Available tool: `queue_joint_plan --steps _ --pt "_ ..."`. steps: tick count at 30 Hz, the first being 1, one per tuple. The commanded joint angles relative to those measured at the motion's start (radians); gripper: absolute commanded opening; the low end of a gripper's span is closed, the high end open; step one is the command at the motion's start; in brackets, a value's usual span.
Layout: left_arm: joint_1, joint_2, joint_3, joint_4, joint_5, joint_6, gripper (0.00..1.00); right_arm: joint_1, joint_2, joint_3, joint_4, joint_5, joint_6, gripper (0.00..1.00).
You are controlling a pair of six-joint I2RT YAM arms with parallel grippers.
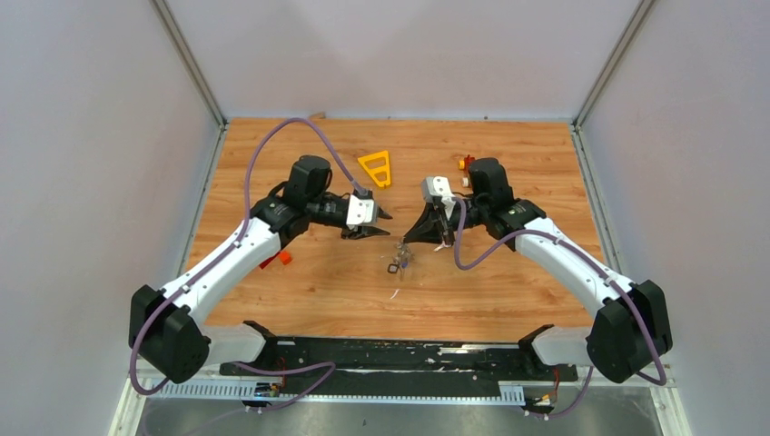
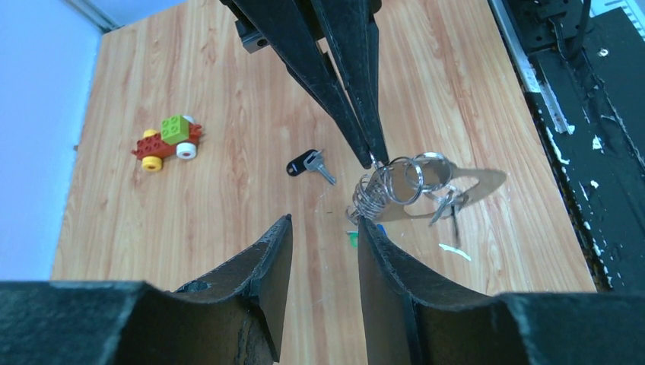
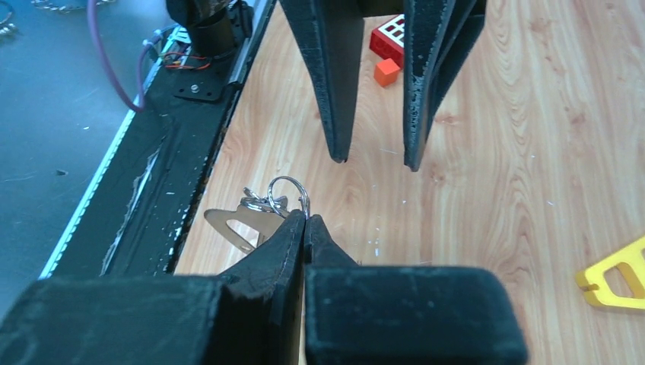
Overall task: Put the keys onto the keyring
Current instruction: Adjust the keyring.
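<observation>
We see the keyring [image 2: 478, 182], a flat silver-grey loop, bunched with wire rings [image 2: 411, 179] and a small key [image 2: 441, 205]. The right tool [image 2: 374, 161] pinches one of those rings low over the worktop [image 2: 228, 91]. A black-tagged key [image 2: 308, 163] lies flat nearby, apart from the bunch, and blue and green tags [image 2: 378, 228] peek out beneath the bunch.

Robotics lab cell, plain walls [image 1: 91, 136], wooden tabletop [image 1: 508, 154]

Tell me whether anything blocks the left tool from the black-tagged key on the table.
Nothing visible does. The black-tagged key lies alone on the table ahead of the open left tool. The right tool, shut on the keyring, hangs beside that path, close but not across it.
</observation>
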Motion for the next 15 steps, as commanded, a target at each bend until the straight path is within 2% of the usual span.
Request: queue_joint_plan --steps 1,4,8,12,15 --pt "0.0 0.002 -0.015 0.025 0.052 0.048 0.44 -0.002 -0.001 0.049 -0.048 -0.104 -0.083 0.0" --pt "-0.001 0.008 -0.033 0.065 0.091 0.022 0.43 -0.001 0.0 0.049 -0.031 -0.096 -0.06 0.0" --pt "-0.006 0.01 -0.06 0.127 0.145 -0.033 0.4 0.001 -0.014 0.015 0.074 -0.038 0.034 0.0" --pt "-0.016 0.003 -0.12 0.311 0.108 -0.177 0.32 0.001 -0.019 0.005 0.128 -0.013 0.095 0.0" --pt "-0.019 0.008 -0.132 0.363 0.087 -0.233 0.31 0.002 -0.02 0.001 0.152 -0.003 0.125 0.0"
